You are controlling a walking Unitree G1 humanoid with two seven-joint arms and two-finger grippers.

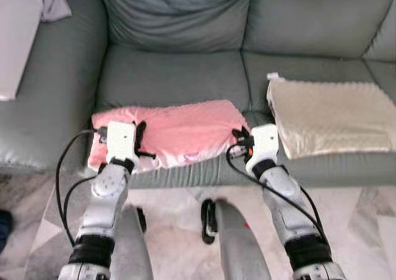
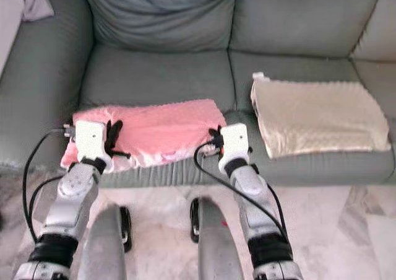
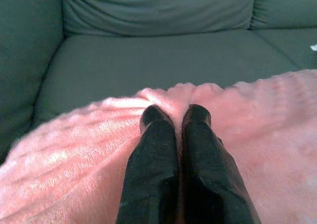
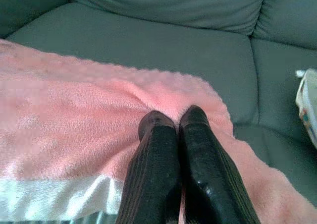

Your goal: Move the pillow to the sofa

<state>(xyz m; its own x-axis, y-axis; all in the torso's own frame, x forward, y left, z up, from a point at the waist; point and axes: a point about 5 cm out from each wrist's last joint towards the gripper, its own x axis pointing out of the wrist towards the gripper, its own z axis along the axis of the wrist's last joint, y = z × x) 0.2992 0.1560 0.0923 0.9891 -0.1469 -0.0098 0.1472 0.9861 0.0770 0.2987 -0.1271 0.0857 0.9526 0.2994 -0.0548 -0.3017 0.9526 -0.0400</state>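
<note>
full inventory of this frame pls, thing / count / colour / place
pink pillow: 1, pink fleece with a white band at its near edge, front edge of the sofa seat, between both grippers
cream pillow: 1, cream, on the seat to the robot's right, apart from the pink one
sofa: 1, grey-green
pale cloth: 1, white-lilac, on the sofa's left arm
floor: marbled pale tile
left gripper: 1, black, jaws shut on the pillow's left end
right gripper: 1, black, jaws shut on its right end

Grey-green sofa (image 1: 173, 75) with pink pillow (image 1: 176, 131) and cream pillow (image 1: 331, 116) on its seat.
</note>
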